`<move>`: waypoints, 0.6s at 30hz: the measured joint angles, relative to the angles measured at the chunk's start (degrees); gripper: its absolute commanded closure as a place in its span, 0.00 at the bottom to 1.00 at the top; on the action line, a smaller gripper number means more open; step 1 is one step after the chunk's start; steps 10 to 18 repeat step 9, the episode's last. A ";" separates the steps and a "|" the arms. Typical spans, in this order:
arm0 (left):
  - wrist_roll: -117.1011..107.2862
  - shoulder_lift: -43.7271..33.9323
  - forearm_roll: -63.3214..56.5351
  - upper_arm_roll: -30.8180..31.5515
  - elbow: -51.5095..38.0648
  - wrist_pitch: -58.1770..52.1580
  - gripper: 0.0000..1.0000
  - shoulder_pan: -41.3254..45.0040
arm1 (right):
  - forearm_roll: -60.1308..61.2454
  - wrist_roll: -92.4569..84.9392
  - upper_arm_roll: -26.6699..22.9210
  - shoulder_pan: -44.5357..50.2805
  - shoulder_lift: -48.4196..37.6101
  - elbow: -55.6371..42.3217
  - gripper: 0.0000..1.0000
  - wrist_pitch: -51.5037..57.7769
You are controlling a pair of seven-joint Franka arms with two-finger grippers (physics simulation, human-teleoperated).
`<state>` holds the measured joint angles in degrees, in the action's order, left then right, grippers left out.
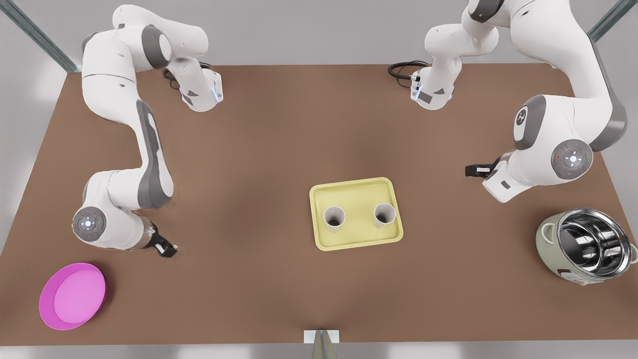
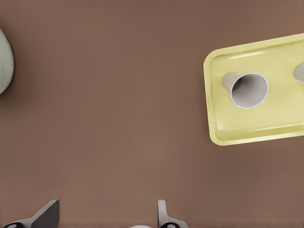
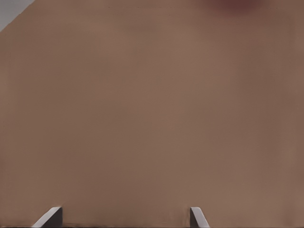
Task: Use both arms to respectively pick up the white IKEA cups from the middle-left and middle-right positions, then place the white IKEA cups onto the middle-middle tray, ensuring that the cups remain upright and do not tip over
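Observation:
Two white IKEA cups stand upright side by side on the pale yellow tray (image 1: 356,192) at the table's middle: one (image 1: 334,218) toward the front view's left, the other (image 1: 384,214) toward its right. My left gripper (image 1: 473,171) hovers on the front view's right, apart from the tray and open with nothing in it. Its wrist view has the open fingers of the left gripper (image 2: 107,211), the tray (image 2: 256,128), the nearer cup (image 2: 249,90) and the edge of the second cup (image 2: 300,72). My right gripper (image 1: 167,248) is low on the front view's left, open and empty, over bare table (image 3: 124,213).
A large steel-lined pot (image 1: 583,247) stands at the front view's right, its edge also in the left wrist view (image 2: 4,61). A round magenta dish (image 1: 73,295) lies at the front left corner. A small mount (image 1: 321,339) sits at the table's front edge.

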<state>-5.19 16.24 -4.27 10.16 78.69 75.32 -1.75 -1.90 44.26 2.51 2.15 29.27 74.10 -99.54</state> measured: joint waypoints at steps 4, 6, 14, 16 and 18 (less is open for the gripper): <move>0.14 0.05 0.00 0.00 0.10 -0.03 0.00 -0.01 | -1.63 -11.08 -2.12 2.51 -18.60 10.44 0.00 3.95; 0.20 0.08 0.00 0.00 0.31 0.00 0.00 0.00 | -2.02 -15.75 -3.24 2.90 -22.29 12.60 0.00 5.21; 0.27 0.03 0.00 0.01 0.42 0.00 0.00 0.00 | -2.40 -21.84 -3.49 1.63 -23.55 12.90 0.00 6.64; 0.27 0.03 0.00 0.01 0.42 0.00 0.00 0.00 | -2.40 -21.84 -3.49 1.63 -23.55 12.90 0.00 6.64; 0.27 0.03 0.00 0.01 0.42 0.00 0.00 0.00 | -2.40 -21.84 -3.49 1.63 -23.55 12.90 0.00 6.64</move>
